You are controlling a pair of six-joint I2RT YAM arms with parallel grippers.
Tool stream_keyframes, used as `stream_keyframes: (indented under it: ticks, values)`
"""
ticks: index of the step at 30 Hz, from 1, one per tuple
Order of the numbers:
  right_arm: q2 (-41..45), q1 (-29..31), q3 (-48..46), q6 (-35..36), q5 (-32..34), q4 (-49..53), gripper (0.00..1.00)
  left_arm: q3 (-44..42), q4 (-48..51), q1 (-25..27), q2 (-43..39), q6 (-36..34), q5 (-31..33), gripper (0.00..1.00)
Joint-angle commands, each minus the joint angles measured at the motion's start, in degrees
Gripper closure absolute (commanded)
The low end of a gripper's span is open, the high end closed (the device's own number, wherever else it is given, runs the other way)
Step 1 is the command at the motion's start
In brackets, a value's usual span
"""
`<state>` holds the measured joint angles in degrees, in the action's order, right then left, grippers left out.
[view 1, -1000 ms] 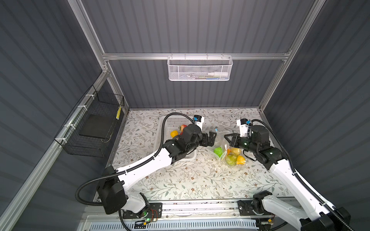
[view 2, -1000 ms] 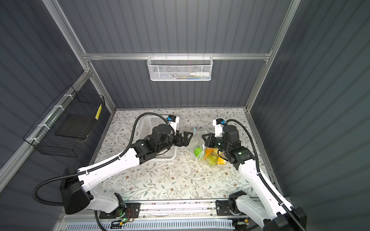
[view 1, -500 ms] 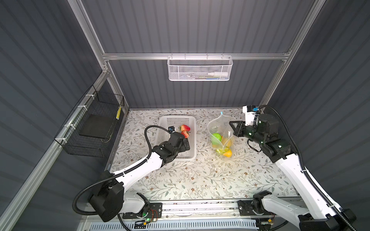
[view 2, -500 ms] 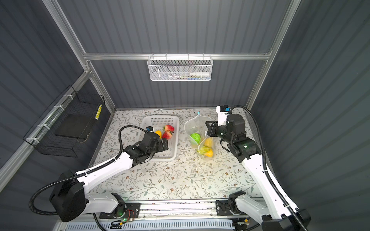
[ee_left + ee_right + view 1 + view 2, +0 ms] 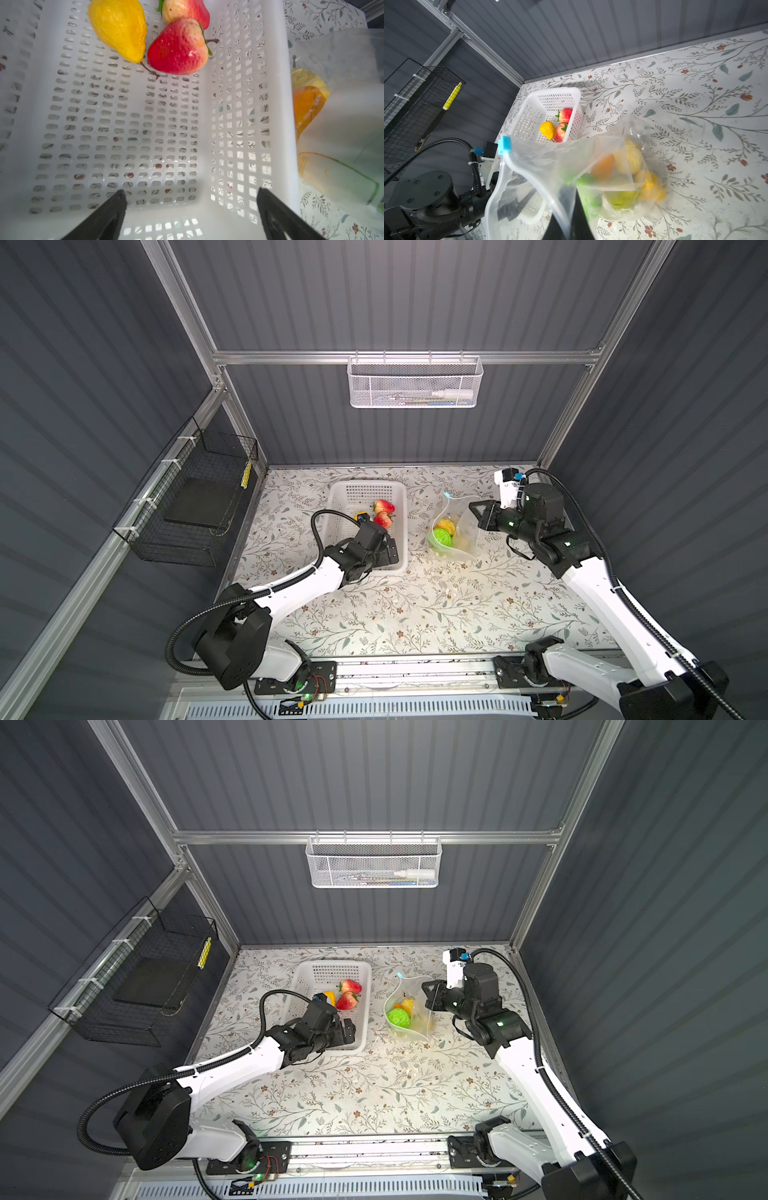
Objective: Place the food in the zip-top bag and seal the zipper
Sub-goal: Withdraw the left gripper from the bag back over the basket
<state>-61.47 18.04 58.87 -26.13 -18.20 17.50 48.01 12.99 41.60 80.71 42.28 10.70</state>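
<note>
Both top views: left gripper low in the basket, jaws apart, empty; right gripper clamped on the bag, at the basket's 3 o'clock. Basket holds strawberries, bag other fruit.

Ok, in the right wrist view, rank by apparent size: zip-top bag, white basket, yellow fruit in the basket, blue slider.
1. zip-top bag, nearest the camera
2. white basket
3. yellow fruit and blue slider: about alike, slider nearer, so unranked

Two high views down over the table; close wrist views, basket in both.
</note>
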Motion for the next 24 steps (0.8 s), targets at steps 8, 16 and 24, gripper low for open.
stream_keyframes:
  ticks: [8, 16, 24]
  values:
    - [-1.4, 0.2, -2.7, -2.7, -3.6, -4.2, 1.00, -5.6, 1.0, 0.4, -3.1, 6.2, -6.5, 0.00]
    - [-2.3, 0.2, -2.1, -2.7, -3.9, -4.3, 1.00, -3.0, 4.6, 0.1, -8.9, 2.4, 2.3, 0.00]
    - [-1.8, 0.2, -2.6, -2.8, -3.7, -4.1, 1.00, 7.1, 5.6, -4.8, -2.3, -7.4, 9.2, 0.01]
